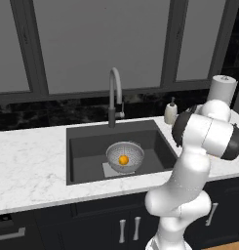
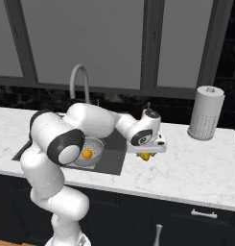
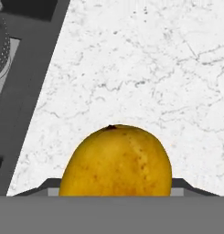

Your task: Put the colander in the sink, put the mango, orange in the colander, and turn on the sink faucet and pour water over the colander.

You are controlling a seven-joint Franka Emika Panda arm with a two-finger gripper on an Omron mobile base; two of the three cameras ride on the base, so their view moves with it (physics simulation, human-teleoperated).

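You get even, soft rendered light with no clear source and no glare. The white marble counter (image 1: 33,161) reads bright; the sink (image 1: 87,146) and the wall at upper frame stay dim. Edges look slightly soft and pixelated. In the hand view, the mango (image 3: 117,162) shows mild shading along its lower left.

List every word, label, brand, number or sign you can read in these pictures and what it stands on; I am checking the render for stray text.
None: no readable text in any view.
The paper towel roll, soap dispenser, sink faucet, colander, orange, mango and marble counter bear no lettering.
The round dark mark on the robot's wrist is too small to read.
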